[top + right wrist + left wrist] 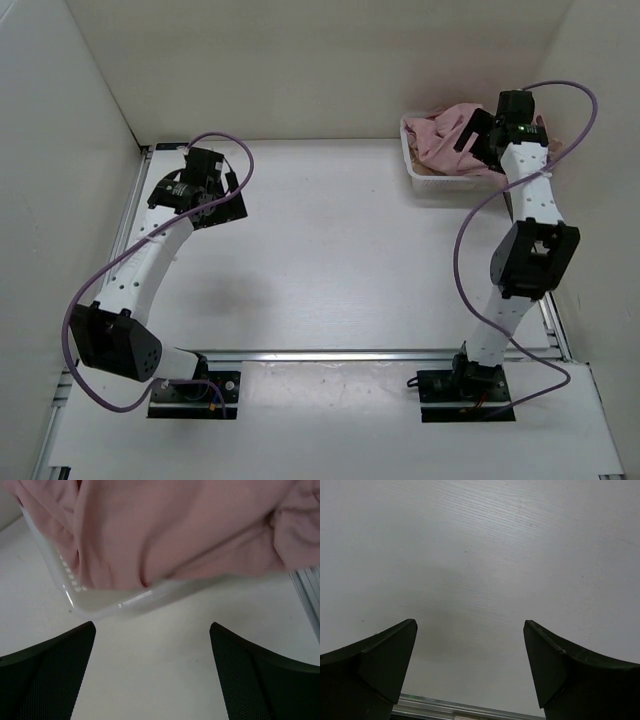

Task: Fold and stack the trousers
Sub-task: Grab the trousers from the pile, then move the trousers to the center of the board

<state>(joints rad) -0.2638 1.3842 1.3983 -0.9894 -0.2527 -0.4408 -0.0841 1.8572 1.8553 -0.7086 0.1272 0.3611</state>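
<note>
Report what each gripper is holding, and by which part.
Nothing: the left gripper is open above the table; the right gripper is open near the basket holding the trousers.

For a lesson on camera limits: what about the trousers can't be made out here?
- Top view: the right arm covers part of the trousers and basket.
- Right wrist view: trousers run off the top edge; bunched folds hide legs and waist.
- Left wrist view: only table; trousers out of frame.

The trousers are soft matt pink cloth; the basket is glossy translucent white plastic; the desk is matt white with fine wood grain; its rail is brushed metal.
</note>
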